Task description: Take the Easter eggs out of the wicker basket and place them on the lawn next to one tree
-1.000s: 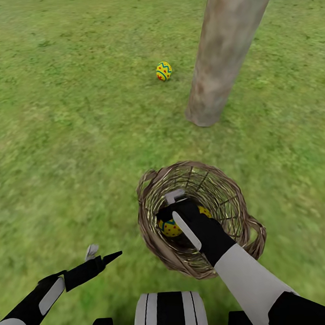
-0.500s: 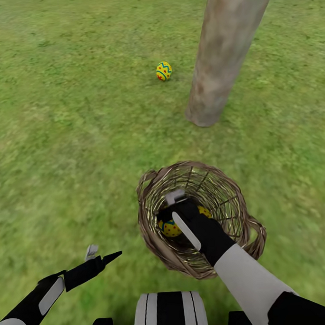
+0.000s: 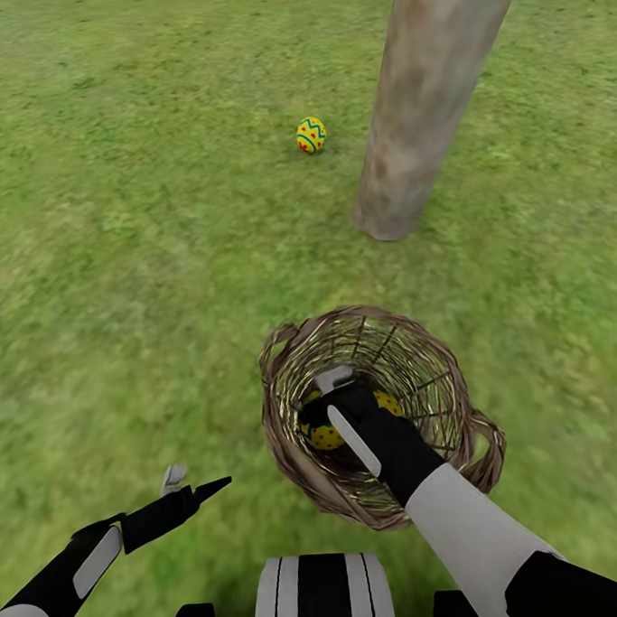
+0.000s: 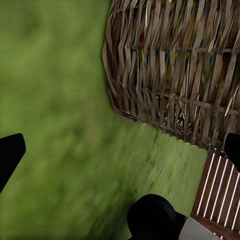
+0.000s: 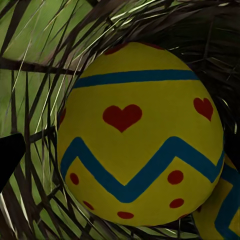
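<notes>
Green lawn [image 3: 116, 264] spreads all around the basket [image 3: 443, 374], which I take as my landmark. The tree [image 3: 416, 113], a thick grey-brown trunk, stands well beyond the basket. The right arm [image 3: 464, 517] reaches down into the basket, its right gripper [image 3: 336, 406] low inside and just above the eggs; whether it is released or clenched I cannot tell. The left gripper [image 3: 193, 484] hangs beside the basket over the grass, its fingers spread and holding nothing. At least 2 eggs [image 5: 140, 135] lie on the basket's bottom, yellow with blue zigzags. 1 more egg [image 3: 311, 135] rests on the grass far past the basket, near the trunk.
</notes>
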